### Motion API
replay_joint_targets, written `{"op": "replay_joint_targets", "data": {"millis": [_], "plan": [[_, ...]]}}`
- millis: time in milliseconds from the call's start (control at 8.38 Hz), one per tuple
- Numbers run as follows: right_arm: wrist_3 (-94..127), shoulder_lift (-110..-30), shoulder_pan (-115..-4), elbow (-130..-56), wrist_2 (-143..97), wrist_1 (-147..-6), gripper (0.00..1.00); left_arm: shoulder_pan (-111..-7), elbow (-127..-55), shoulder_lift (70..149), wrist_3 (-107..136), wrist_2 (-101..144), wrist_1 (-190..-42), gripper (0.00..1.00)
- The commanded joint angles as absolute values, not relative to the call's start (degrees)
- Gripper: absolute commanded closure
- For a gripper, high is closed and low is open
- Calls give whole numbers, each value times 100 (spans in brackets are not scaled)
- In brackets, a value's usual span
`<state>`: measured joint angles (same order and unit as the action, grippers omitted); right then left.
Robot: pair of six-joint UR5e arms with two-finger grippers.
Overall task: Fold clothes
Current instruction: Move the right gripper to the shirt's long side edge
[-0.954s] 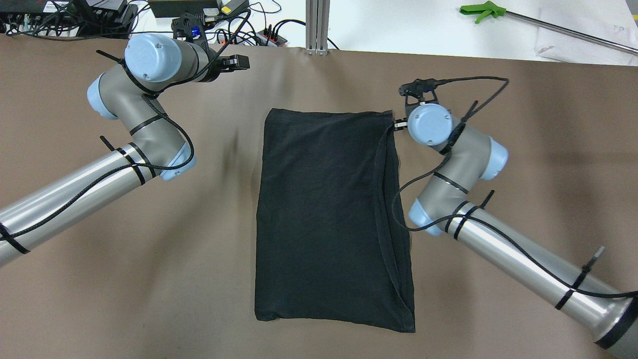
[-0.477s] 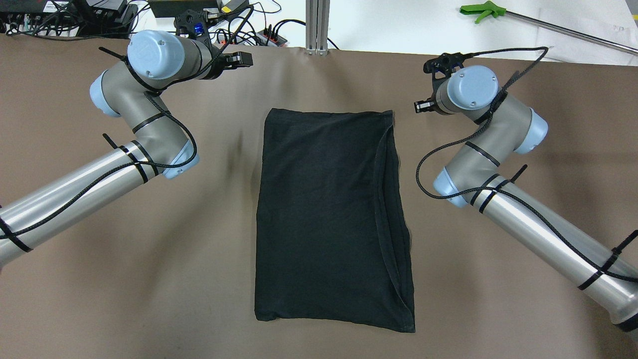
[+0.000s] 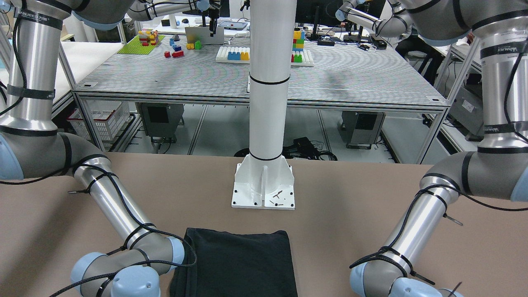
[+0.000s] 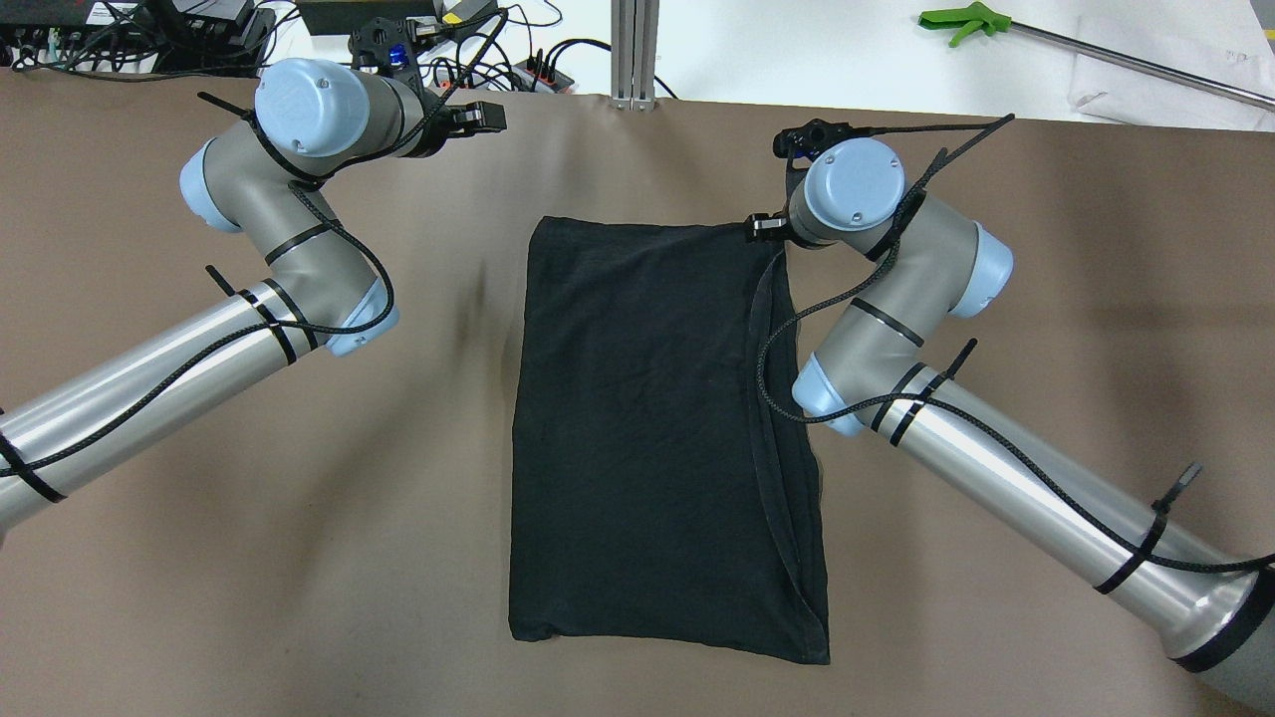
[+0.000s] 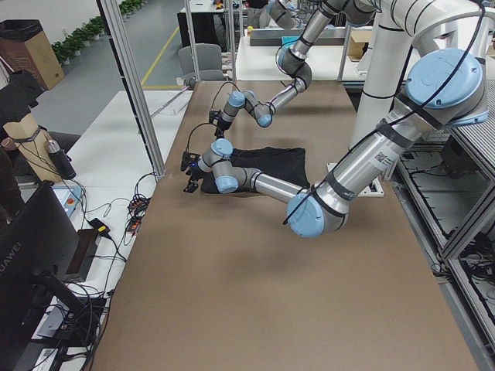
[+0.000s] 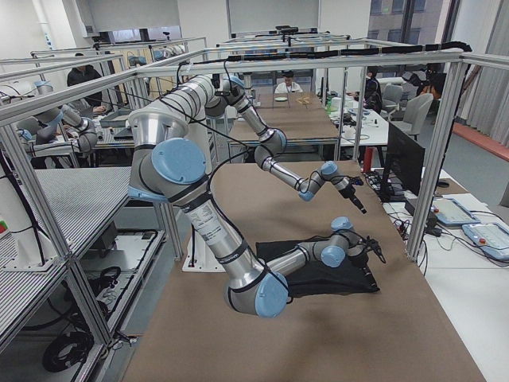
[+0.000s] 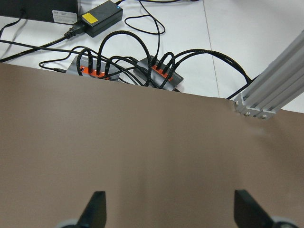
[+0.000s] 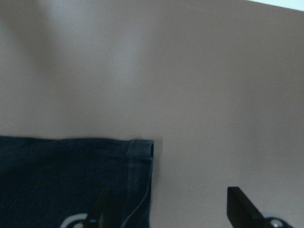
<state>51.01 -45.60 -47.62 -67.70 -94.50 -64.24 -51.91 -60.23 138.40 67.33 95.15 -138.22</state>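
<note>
The clothes (image 4: 647, 438) are one black garment lying flat as a folded rectangle in the middle of the brown table, with a hemmed flap along its right side. My right gripper (image 4: 762, 227) hovers at the garment's far right corner (image 8: 141, 151). In the right wrist view its fingers (image 8: 240, 206) stand wide apart, open, one over the fabric and one over bare table. My left gripper (image 4: 482, 118) is off to the far left, away from the garment, open over bare table, as its fingers (image 7: 94, 209) show in the left wrist view.
A white pole base (image 3: 264, 187) is bolted to the table at its near edge. Power strips and cables (image 7: 128, 71) lie beyond the table's far edge, by an aluminium post (image 4: 634, 55). A green-handled grabber tool (image 4: 961, 22) lies on the white surface at the far right.
My right gripper pulled away from the garment's far right corner toward the far right, then came back over that corner. The left arm barely moved. The garment lies as before.
</note>
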Motion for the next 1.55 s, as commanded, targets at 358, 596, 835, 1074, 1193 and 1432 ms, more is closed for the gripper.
{"op": "replay_joint_targets", "data": {"millis": [358,596,835,1074,1193,1432], "plan": [[5511,-4675,-4210,-6960,-9422,-6872,6,-5203,-6021,13834,6715,9519,-13825,5],[5206,-5418,-4219,-7809,-9492,-7065,6,-5194,-6012,13834,6741,9510,-13825,5],[4722,-6324,-4297,-8618,-9544,-7102,6,-5186,-6012,13843,6767,9510,-13816,5],[4421,-6565,-4595,-9199,-9972,-7493,6,-5186,-6012,13843,6767,9510,-13816,5],[4421,-6261,-4666,-9324,-10193,-8037,6,-5186,-6012,13843,6759,9510,-13816,5],[4866,-5671,-4589,-9290,-10161,-8516,6,-5186,-6012,13834,6750,9510,-13816,5]]}}
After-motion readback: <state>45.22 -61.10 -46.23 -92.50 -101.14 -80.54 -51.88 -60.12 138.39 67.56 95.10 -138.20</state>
